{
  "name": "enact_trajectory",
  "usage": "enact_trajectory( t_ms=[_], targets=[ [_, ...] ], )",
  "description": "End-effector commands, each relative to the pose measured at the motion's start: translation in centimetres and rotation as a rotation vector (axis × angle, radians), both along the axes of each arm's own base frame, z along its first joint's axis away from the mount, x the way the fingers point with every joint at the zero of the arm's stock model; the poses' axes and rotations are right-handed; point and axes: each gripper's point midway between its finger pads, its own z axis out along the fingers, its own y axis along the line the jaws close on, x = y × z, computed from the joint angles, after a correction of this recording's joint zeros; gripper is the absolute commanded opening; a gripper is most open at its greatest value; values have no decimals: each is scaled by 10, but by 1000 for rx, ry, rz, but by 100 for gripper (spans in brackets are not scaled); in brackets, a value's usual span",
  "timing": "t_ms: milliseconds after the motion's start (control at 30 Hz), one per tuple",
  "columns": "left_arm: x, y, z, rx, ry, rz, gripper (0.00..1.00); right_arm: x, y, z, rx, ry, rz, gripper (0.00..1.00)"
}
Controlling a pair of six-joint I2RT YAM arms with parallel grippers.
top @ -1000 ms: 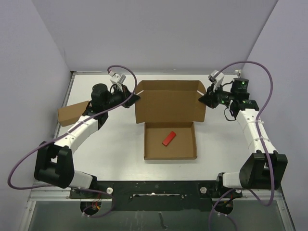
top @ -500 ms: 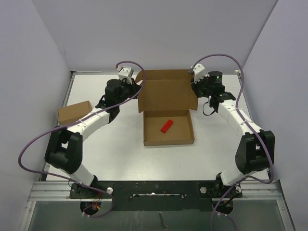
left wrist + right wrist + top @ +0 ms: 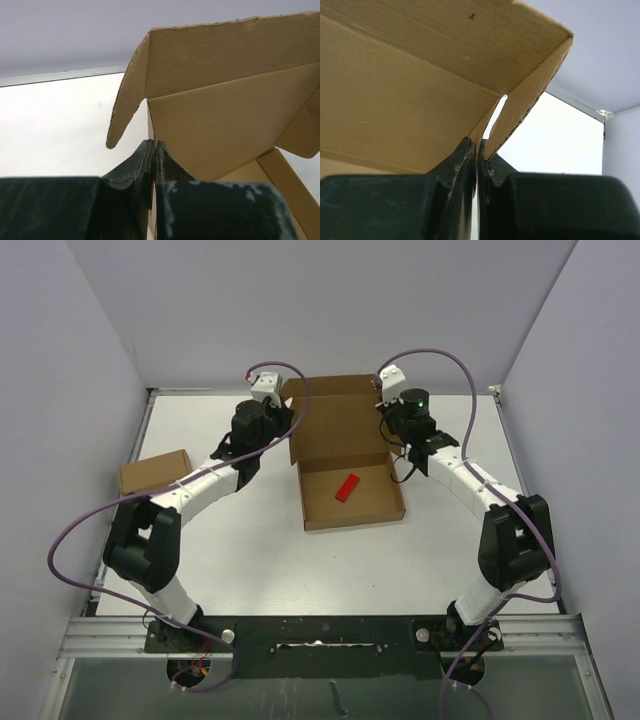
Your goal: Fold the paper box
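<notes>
Top view: paper box [image 3: 375,505] on the counter [image 3: 230,540] toward the far wall, tray flat and open, lid [image 3: 340,430] hinged up at the back edge. Red block [image 3: 347,488] lying inside the tray; small cardboard box [image 3: 155,472] well apart at the left counter edge. Left fingers [image 3: 287,428] at the lid's left edge, right fingers [image 3: 388,425] at its right edge, one arm per side.

Left wrist view: left fingers [image 3: 136,167] pressed together on the lid's side edge, only a sliver of card between them; ear flap [image 3: 127,107] curling outward just above the pinch.

Right wrist view: right fingers [image 3: 461,162] likewise clamped tight on the opposite edge, beside the other ear flap [image 3: 530,102].

Handling, as judged: light, thin corrugated card, stiff across the panels yet ready to bend at the creases; easily crushed or torn at an edge under a hard pinch. Best taken at both side edges of the lid, evenly, to avoid twisting.
</notes>
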Motion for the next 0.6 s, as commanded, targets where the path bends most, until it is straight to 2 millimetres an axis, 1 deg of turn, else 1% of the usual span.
enact_trajectory(
  t_ms=[0, 67, 133, 333, 367, 467, 567],
  targets=[
    [2, -38, 44, -102, -115, -78, 0, 11, 39, 54, 91, -163, 39, 0],
    [2, -38, 42, -101, -116, -59, 0, 10, 41, 57, 118, -163, 36, 0],
    [-1, -39, 40, -104, -125, -50, 0, 6, 43, 56, 144, -154, 34, 0],
    [-18, -43, 32, -92, -153, -11, 0, -13, 43, 44, 180, -147, 36, 0],
    [-19, -43, 32, -91, -156, 0, 0, -15, 44, 46, 184, -155, 37, 0],
    [-26, -46, 31, -88, -160, 15, 0, -20, 42, 39, 185, -151, 36, 0],
    [-33, -51, 30, -84, -153, 28, 0, -24, 40, 36, 196, -149, 30, 0]
  ],
)
